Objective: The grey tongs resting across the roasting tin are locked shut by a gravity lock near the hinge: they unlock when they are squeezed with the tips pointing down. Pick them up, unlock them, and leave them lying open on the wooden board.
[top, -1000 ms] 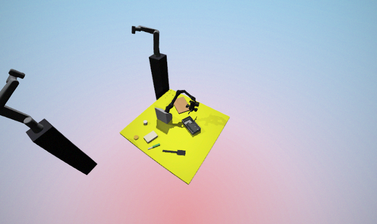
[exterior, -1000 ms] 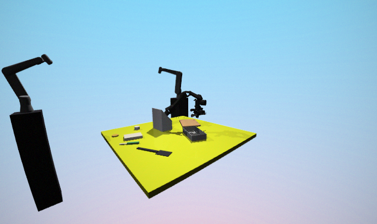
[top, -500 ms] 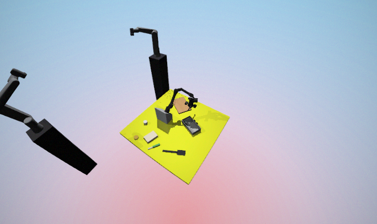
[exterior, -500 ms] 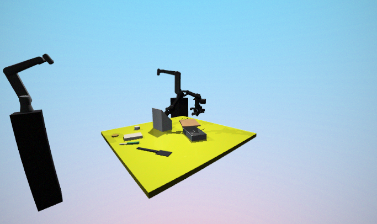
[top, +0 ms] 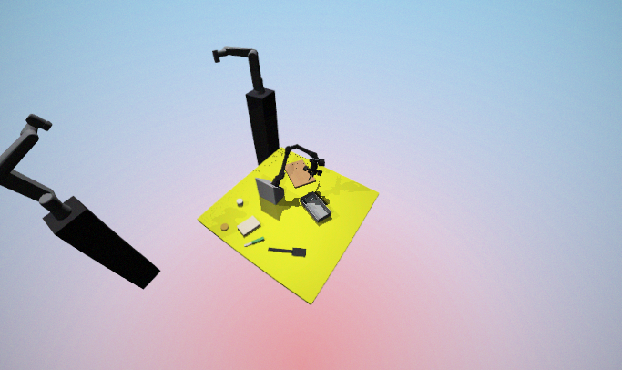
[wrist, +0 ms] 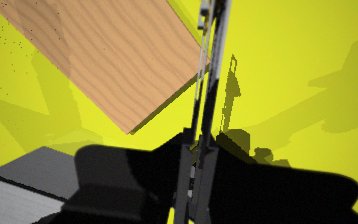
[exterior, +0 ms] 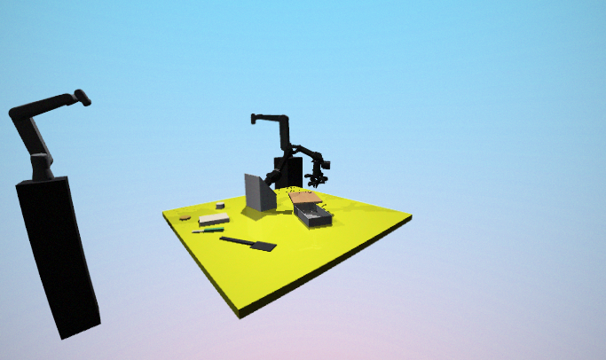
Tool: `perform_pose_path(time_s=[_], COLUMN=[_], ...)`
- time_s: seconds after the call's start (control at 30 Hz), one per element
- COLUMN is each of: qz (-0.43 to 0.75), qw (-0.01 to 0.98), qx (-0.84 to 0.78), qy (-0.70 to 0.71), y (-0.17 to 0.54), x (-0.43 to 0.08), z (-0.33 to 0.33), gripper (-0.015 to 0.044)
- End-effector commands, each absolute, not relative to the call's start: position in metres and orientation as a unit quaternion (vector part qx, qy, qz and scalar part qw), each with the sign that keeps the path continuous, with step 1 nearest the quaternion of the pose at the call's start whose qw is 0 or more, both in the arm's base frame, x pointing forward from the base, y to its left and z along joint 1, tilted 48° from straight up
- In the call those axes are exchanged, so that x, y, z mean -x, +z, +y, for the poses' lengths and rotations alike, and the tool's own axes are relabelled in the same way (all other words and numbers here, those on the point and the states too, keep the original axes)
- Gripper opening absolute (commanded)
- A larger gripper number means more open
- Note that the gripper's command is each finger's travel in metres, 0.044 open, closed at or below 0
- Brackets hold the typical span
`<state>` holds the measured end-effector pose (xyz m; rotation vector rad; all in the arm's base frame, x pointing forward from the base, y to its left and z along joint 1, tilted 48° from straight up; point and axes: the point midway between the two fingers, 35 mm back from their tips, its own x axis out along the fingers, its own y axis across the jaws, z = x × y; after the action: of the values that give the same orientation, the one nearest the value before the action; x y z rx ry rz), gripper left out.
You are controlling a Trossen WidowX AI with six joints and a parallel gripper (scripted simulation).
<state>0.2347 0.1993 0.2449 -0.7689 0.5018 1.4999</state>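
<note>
The desk (top: 345, 209) (exterior: 295, 263) (wrist: 300, 30) is showing bright yellow on top, with a near-black front edge. Toward the far corner, the board (top: 299, 173) (exterior: 304, 197) (wrist: 105, 55) is wearing pinkish tan with wavy brown grain stripes. Near the left corner, the disc (top: 224, 227) (exterior: 184, 218) is looking orange-brown. Along the left edge, the block (top: 249, 225) (exterior: 214, 219) is appearing cream, and the knife (top: 257, 240) (exterior: 213, 230) is pairing a green handle with a pale blade.

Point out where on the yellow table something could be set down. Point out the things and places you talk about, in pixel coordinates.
Yellow table (top: 311, 280) (exterior: 247, 290): bare patches lie between the black spatula (top: 298, 251) (exterior: 263, 246) and the near corner, and between the roasting tin (top: 326, 216) (exterior: 319, 222) and the right-hand corner. Crowded: around the tin and wooden board (top: 299, 174) (exterior: 303, 197) (wrist: 105, 65), beneath the fingers gripping the tongs (wrist: 214, 70).
</note>
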Motion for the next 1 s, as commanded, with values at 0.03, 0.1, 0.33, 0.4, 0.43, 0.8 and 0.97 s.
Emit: perform_pose_path(time_s=[0.03,0.1,0.33,0.4,0.43,0.8,0.97], qz=[0.214,0.212,0.206,0.205,0.203,0.181,0.169], qw=[0.629,0.625,0.616,0.615,0.614,0.607,0.606], qx=[0.358,0.364,0.382,0.385,0.387,0.407,0.413], qy=[0.657,0.657,0.658,0.657,0.657,0.658,0.659], y=[0.252,0.254,0.260,0.262,0.263,0.275,0.281], x=[-0.214,-0.207,-0.183,-0.176,-0.172,-0.134,-0.116], z=[0.213,0.217,0.230,0.233,0.235,0.248,0.252], gripper=[-0.0150,-0.0150,-0.0150,-0.0150,-0.0150,-0.0150,-0.0150])
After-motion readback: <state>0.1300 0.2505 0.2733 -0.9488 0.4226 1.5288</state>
